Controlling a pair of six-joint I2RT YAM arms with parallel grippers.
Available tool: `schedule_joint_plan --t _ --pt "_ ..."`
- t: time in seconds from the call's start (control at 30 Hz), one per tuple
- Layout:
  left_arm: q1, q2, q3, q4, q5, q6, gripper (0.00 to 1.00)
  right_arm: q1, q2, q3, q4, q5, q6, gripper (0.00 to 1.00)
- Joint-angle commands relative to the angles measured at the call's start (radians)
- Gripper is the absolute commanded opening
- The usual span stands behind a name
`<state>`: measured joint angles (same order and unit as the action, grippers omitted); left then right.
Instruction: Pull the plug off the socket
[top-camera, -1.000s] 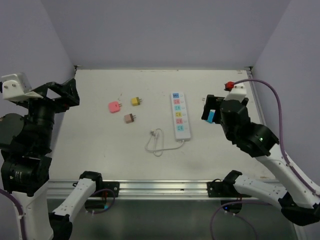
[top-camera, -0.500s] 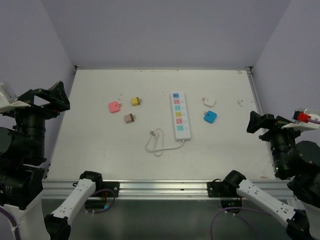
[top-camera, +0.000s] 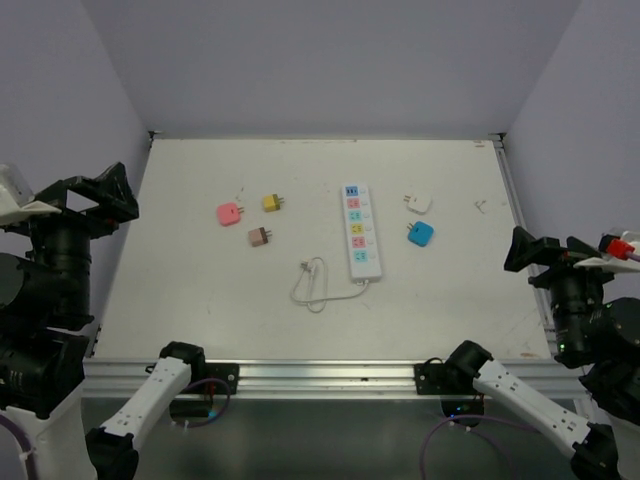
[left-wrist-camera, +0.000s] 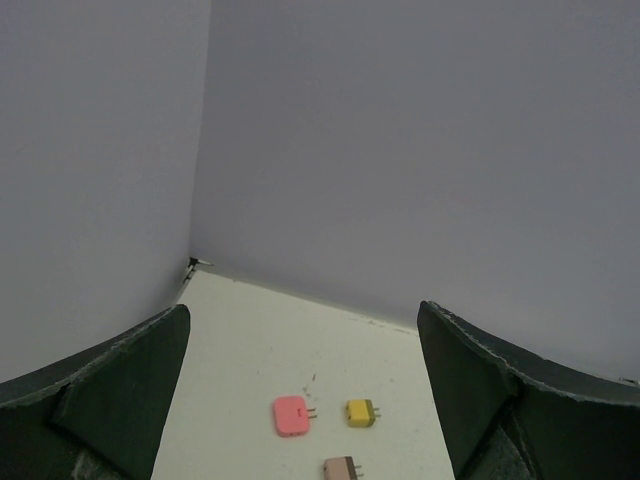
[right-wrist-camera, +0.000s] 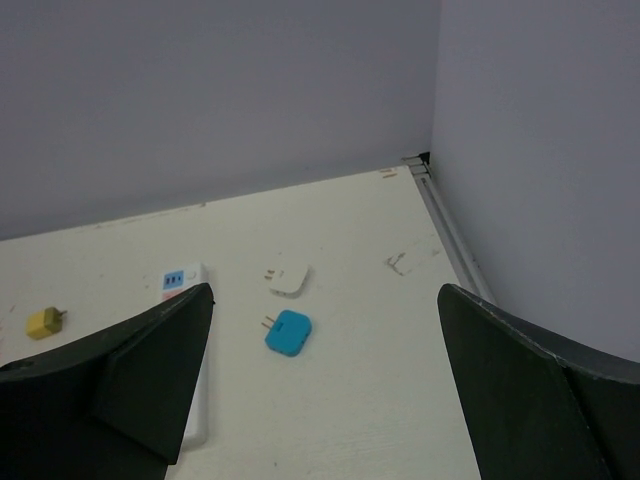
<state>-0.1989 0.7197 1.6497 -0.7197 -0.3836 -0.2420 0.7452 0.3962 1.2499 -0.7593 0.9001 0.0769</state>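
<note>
Grippers first: I am seeing the left gripper hanging off the left edge with its jaws spread wide, and the right gripper hanging off the near right edge, equally wide. Out on the table, the looped white cord is lying nearest, running into the near end of the power strip, which is lying near-to-far at mid-table. Left of it, a brown plug, then a pink plug and a yellow plug are lying loose. Right of it, a blue plug and, farther, a white plug are resting apart from the strip.
</note>
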Motion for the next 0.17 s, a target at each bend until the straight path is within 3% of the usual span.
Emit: schedule_joint_plan --t 0.0,0.13 --pt "-0.007 -0.002 -0.010 0.014 -0.014 0.021 1.00 0.002 0.007 -0.010 0.054 0.014 -0.040 0.99" --pt "-0.005 0.000 -0.013 0.020 -0.014 0.021 1.00 0.002 0.010 -0.021 0.061 0.011 -0.042 0.99"
